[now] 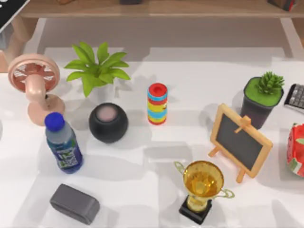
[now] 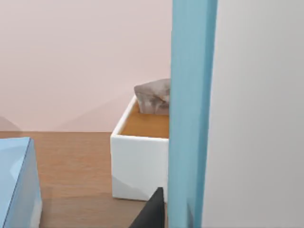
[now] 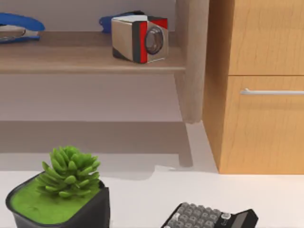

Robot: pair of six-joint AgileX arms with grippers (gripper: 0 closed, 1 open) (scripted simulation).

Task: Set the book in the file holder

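The book [image 2: 192, 114] seems to be the tall blue-edged slab with a pale face that stands upright very close to the left wrist camera. It is in front of the white tissue box [image 2: 140, 161] and hides part of that box. A dark tip of the left gripper [image 2: 152, 216] lies just beside the slab's blue edge, lower than the tissue box, but I cannot tell whether the gripper is clamped on the book or merely against it. On the same wooden surface, near the tissue box, sits a pale blue box [image 2: 16, 185], which may be the file holder. My guess is the carry-and-place step is in hand. The next move calls for keeping the book upright, lining it up over the holder's slot and lowering it straight, clear of the tissue box. The right arm idles well away, facing a potted succulent [image 3: 66, 190], and I cannot tell its gripper's state.
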